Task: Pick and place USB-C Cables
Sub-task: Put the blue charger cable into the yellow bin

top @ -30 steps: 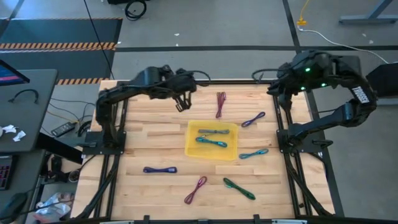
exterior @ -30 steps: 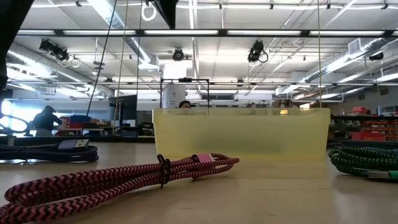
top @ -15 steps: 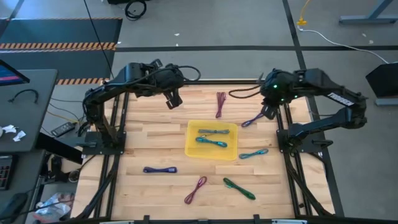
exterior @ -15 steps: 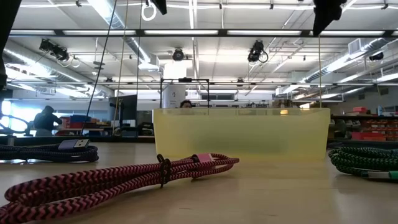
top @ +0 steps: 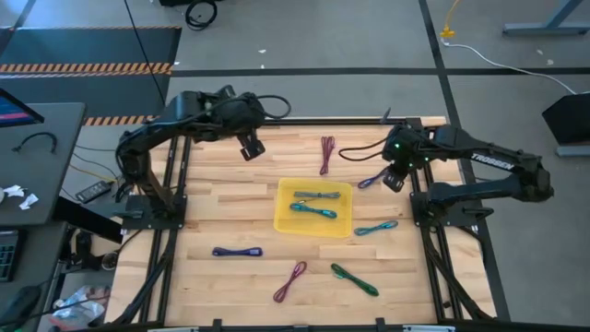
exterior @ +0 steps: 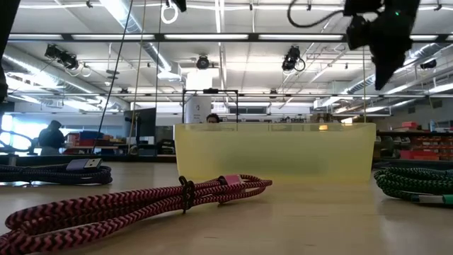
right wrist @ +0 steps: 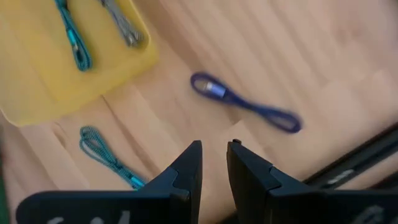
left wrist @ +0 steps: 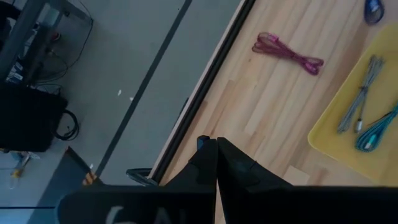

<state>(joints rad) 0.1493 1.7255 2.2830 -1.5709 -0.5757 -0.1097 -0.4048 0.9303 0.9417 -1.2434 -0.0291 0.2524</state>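
The purple cable (top: 375,177) lies loose on the bench (top: 230,212) at about two o'clock from the yellow tray (top: 284,218), just beside the right gripper (top: 394,179), which hangs over its outer end with jaws only narrowly apart and nothing between them. Two cables already rest in the tray, a grey one (top: 316,195) and a teal one (top: 313,211). Others are scattered around it: a maroon cable (top: 326,154) at twelve o'clock, a second teal cable (top: 375,228) at four, a green one (top: 355,279) at five, a magenta one (top: 289,281) at six and a blue-purple one (top: 237,251) at eight. Judging from this, the purple cable is the next pick. To do it well, the jaws should widen first, centre over the bundle's middle across its length, then descend until the tips nearly meet the wood before closing. The left gripper (top: 248,147) waits at ten o'clock, jaws together and empty.
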